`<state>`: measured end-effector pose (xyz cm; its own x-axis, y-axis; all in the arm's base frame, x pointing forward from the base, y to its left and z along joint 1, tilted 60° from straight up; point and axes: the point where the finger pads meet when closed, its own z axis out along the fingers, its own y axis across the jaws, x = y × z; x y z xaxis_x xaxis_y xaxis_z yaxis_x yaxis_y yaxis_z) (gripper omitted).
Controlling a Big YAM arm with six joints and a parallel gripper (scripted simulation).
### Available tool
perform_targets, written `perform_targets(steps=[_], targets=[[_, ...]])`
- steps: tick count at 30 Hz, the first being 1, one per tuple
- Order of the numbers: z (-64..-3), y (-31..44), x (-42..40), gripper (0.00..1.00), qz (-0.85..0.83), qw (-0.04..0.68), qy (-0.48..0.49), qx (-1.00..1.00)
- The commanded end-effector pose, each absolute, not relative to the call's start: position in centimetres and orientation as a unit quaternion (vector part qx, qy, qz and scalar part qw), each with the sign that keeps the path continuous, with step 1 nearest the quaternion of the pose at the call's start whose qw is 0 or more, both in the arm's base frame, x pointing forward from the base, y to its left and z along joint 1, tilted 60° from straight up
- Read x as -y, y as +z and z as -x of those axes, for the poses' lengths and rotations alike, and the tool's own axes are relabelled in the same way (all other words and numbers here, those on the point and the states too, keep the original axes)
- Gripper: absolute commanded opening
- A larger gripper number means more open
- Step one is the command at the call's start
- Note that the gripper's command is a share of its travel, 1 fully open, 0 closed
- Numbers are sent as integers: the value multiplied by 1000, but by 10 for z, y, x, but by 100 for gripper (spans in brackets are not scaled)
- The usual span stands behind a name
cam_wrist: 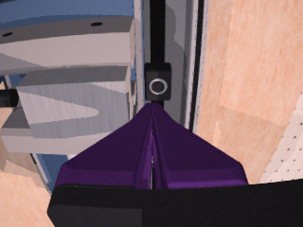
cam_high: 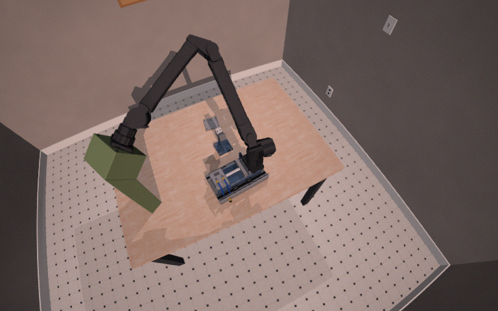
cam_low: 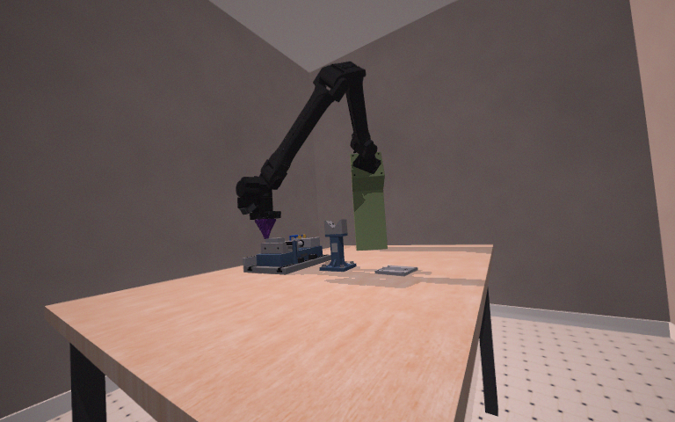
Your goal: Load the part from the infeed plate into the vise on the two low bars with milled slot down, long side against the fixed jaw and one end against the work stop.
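The grey part lies between the vise's jaws, with a plain face up and no slot showing. Its long side runs along the fixed jaw; I cannot tell whether they touch. Its left end in the wrist view is at or very near the black work stop. The moving jaw is on its other side. The low bars and the part's underside are hidden. My gripper is shut and empty, above the vise's edge beside the part's other end.
The V-block stands empty on its blue post beside the vise. The infeed plate lies beyond it, bare. The air cylinder with blue hoses is at the vise's far end. A green pedestal carries the arm's base.
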<state>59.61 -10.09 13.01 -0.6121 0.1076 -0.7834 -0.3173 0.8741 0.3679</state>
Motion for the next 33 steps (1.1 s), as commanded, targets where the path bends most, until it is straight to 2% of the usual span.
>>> perform_targets(steps=[1, 33], targets=[[-606, 131, 89, 0, 68, 438, 247, -862], [-605, 130, 88, 0, 67, 437, 248, -862]])
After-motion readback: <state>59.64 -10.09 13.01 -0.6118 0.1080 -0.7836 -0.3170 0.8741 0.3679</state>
